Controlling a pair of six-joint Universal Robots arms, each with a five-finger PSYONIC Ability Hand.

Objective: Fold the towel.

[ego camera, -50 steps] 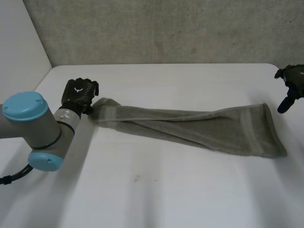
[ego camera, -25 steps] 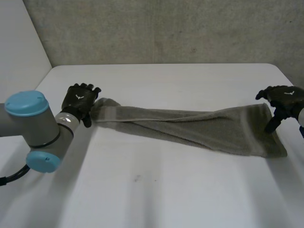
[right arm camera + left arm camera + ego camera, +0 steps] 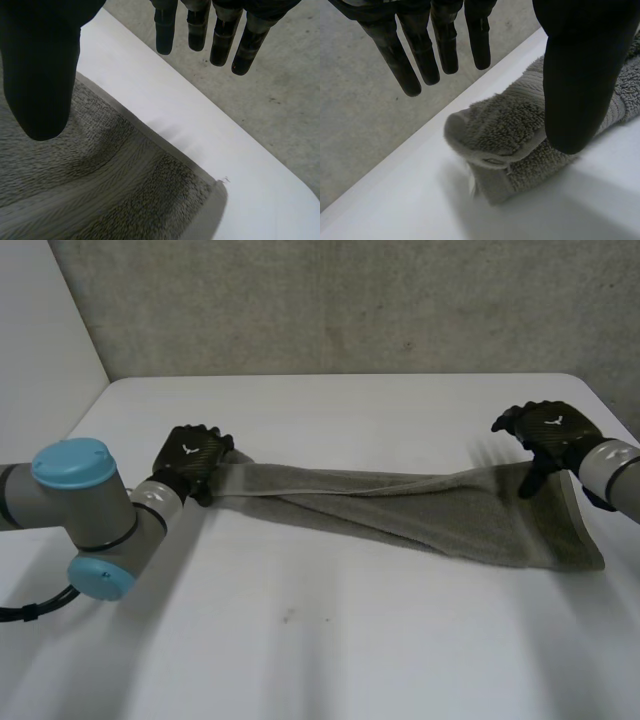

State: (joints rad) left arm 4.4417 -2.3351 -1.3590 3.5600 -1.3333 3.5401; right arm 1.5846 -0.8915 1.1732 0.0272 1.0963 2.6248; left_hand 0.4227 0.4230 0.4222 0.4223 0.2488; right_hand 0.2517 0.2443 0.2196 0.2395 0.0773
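Towel (image 3: 400,505) lies as 1 long, bunched strip across the worktop (image 3: 350,640), no fold made yet. Both hands are spread, pinching nothing: left hand (image 3: 190,453) over its narrow end, right hand (image 3: 550,428) over the far corner of its wide end, perhaps touching. Since 0.5 s ago, both have closed in on the cloth.

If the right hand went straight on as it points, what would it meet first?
Probably the towel at its far corner: the right hand is open, thumb over it, fingers over table. Depth unclear.
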